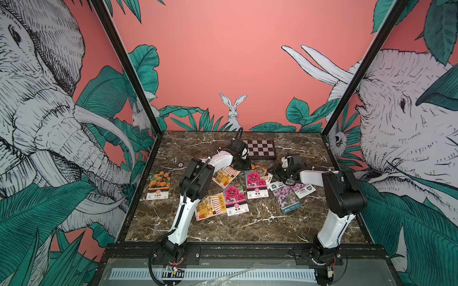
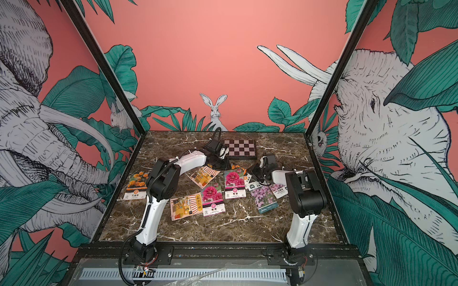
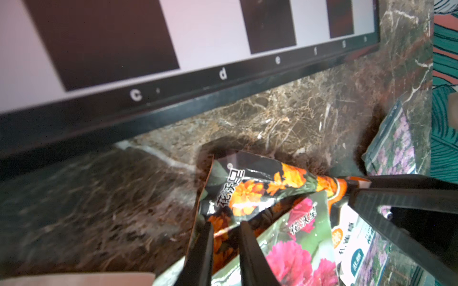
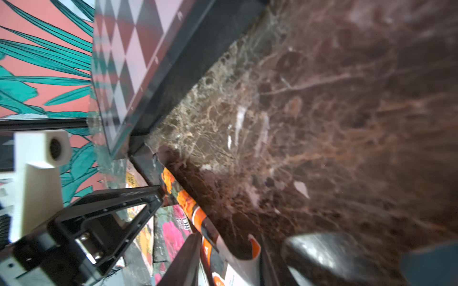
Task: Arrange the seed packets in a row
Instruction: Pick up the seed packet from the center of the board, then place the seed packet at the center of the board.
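Barely started, no row yet. My left jaws, part open, and right jaws, still closing, are at opposite ends of one crumpled marigold packet [image 3: 260,190], seemingly raised off the worktop [image 1: 247,227] just in front of the chequered board [image 1: 260,148]. A second marigold packet [image 1: 159,185] lies alone, well apart on my left. Shop packets [image 1: 210,206], magenta packets [image 1: 256,184] and lilac packets [image 1: 287,198] sit jumbled mid-worktop, some overlapping. By my judgement, every packet is left to line up.
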{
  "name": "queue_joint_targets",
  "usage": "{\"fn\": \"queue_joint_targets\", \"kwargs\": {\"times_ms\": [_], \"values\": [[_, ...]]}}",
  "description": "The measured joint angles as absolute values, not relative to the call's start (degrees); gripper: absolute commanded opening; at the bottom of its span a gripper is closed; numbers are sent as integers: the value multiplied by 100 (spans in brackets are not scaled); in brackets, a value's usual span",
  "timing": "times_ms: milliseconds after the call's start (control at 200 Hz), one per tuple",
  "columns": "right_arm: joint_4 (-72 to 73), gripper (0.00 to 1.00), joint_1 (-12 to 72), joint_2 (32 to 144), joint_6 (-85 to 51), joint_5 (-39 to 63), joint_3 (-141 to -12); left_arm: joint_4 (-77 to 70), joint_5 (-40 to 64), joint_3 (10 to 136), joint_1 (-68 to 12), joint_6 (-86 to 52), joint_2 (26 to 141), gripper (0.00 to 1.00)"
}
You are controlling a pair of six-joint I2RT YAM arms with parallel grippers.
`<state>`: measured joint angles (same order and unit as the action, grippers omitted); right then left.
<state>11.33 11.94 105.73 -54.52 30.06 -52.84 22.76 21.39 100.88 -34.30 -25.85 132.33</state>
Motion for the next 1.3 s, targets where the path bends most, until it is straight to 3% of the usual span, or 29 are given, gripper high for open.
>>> {"fn": "queue_joint_targets", "kwargs": {"times_ms": [255, 400, 665, 860, 1075, 1295], "values": [[1387, 16, 1194, 10565, -5398, 3197, -5284, 2324, 2093, 10123, -3433, -2523, 13233, 24], [1256, 6, 1197, 10442, -5142, 3175, -5269, 2499, 2008, 10228, -3435, -2405, 13233, 32], [1369, 3, 1160, 9717, -4849, 2985, -4965, 2582, 1940, 10202, -3343, -2502, 13067, 65], [1828, 4, 1094, 9100, -4856, 2928, -4598, 1981, 1981, 9188, -3166, -2985, 12088, 91], [2641, 4, 1046, 8578, -5299, 2919, -4316, 215, 2368, 7797, -3103, -4154, 10982, 94], [3691, 5, 1044, 8549, -6132, 2910, -4235, -1402, 2720, 7216, -3170, -5358, 10973, 93]]}}
